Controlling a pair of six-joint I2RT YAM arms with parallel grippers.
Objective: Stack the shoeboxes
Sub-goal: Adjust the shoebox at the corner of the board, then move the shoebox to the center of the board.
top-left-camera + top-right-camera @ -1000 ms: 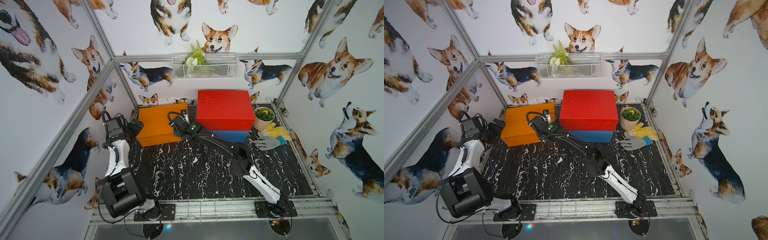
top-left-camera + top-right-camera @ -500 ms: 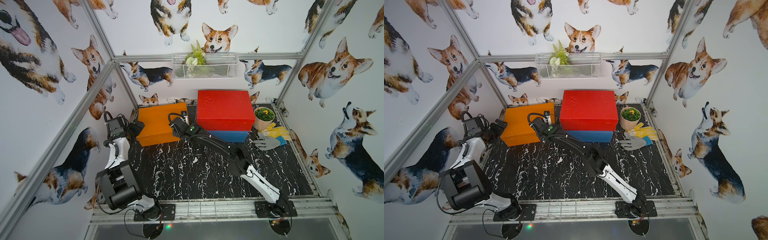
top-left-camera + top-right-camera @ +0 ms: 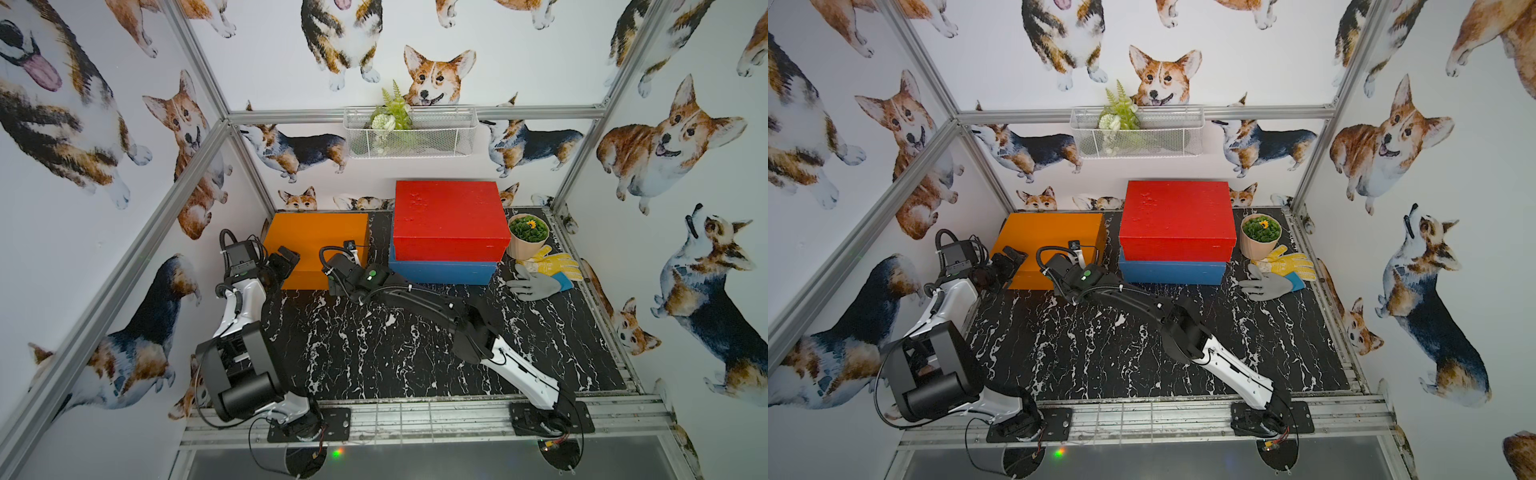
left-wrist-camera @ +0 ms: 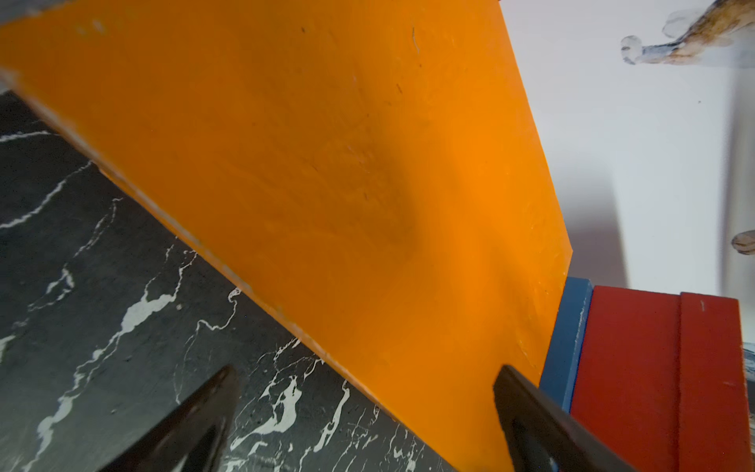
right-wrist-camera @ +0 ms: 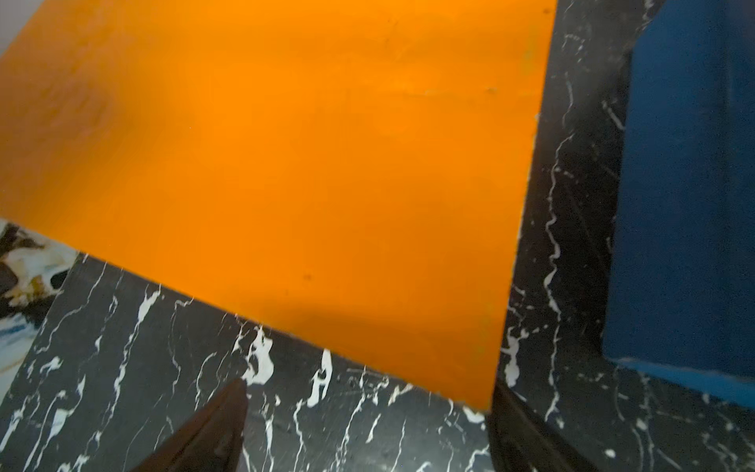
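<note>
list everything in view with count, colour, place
orange lidded rectangular shoebox: 1, orange, table's far left
red lidded rectangular shoebox: 1, red, atop the blue
blue lidded rectangular shoebox: 1, blue, under the red
potted green plant: 1, tan pot, right of stack
yellow work glove: 1, yellow, before the pot
grey work glove: 1, grey, beside the yellow
white wire basket: 1, white, back wall, holds fern
black marble-patterned table: 1, black
left gripper: 1, black, open, orange shoebox's near-left corner
right gripper: 1, black, open, its near-right corner
</note>
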